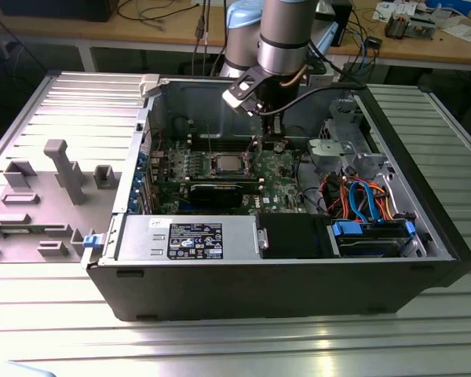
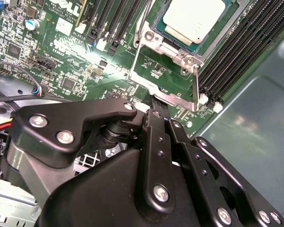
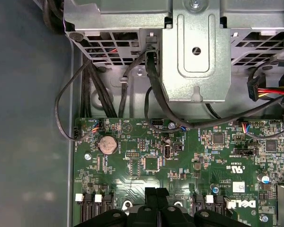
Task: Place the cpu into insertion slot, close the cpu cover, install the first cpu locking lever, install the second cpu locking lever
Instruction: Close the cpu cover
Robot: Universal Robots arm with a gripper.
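The black end effector (image 2: pixel 155 103) hangs inside the open case, its two fingers (image 2: pixel 156 137) pressed close together. In the second wrist view the tips meet at the free edge of the thin silver metal frame plate with a square cut-out, the cpu cover (image 2: pixel 175 98), and they appear clenched on that edge. The cover is swung open, and green board shows through its cut-out.

Just beyond the cover's far edge from the end effector sits the small square insertion slot (image 2: pixel 170 41) with its silver rim. The flat square cpu (image 2: pixel 194 18) with a dull silver-grey top lies in it, uncovered. Long black memory slots (image 2: pixel 241 52) run beside the socket, a little farther from the fingertips.

In the first wrist view the end effector (image 3: pixel 156 191) is over the green circuit board (image 3: pixel 146 142). A round silver coin battery (image 3: pixel 107 144) lies near it on the board. Farther out stands a grey sheet-metal drive cage (image 3: pixel 196 52), with black cables (image 3: pixel 154 80) looping down from it to the board.

In the exterior view the end effector (image 1: pixel 272 141) is low in the black computer case (image 1: pixel 259 290), with the cpu (image 1: pixel 224 163) just beside it toward the exterior view's left. The case lies on its side on a ribbed aluminium bench (image 1: pixel 220 345). Grey plastic fixtures (image 1: pixel 63 169) stand well apart from the end effector, outside the case.
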